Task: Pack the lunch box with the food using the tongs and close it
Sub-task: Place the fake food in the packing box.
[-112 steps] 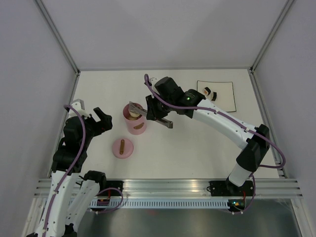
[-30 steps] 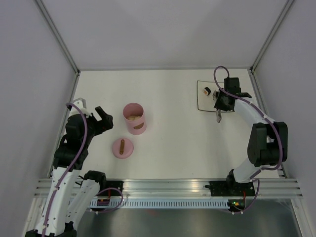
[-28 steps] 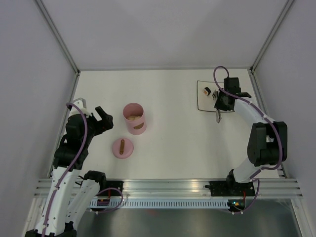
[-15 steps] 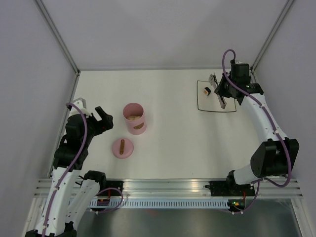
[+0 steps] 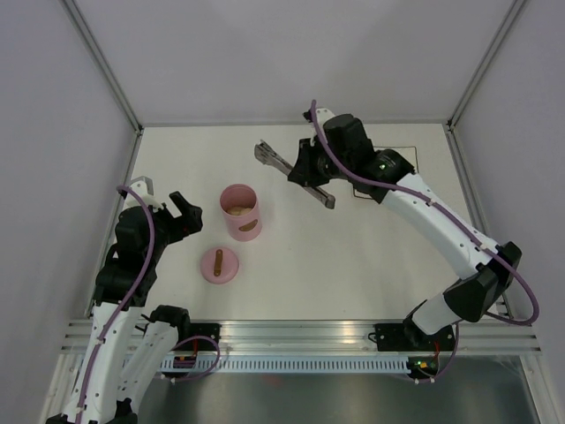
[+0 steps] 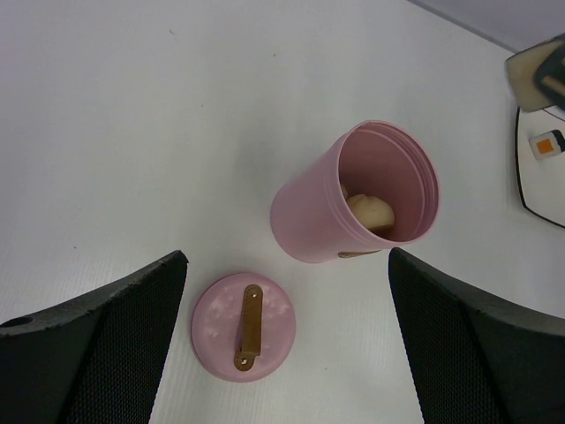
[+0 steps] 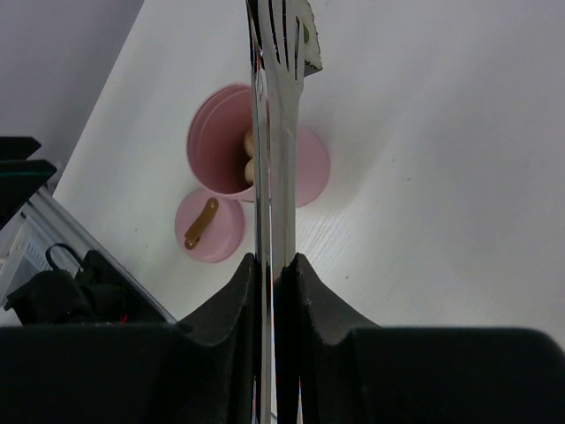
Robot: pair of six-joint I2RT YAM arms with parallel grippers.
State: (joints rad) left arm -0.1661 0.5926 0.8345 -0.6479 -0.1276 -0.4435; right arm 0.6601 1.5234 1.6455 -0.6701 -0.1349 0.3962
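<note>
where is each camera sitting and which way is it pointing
top external: above and behind the bases, looking down on the table; both arms show.
left wrist: on the left arm, looking down at the lunch box and lid between its open fingers.
right wrist: on the right arm, looking along the gripped tongs toward the lunch box; its fingers show.
shared: all see lunch box and lid.

Long silvery metal tongs (image 7: 278, 115) in black right gripper (image 7: 270, 269), in the air near open pink cylindrical pot (image 7: 311, 168), pink round lid (image 7: 210, 227) beside.
</note>
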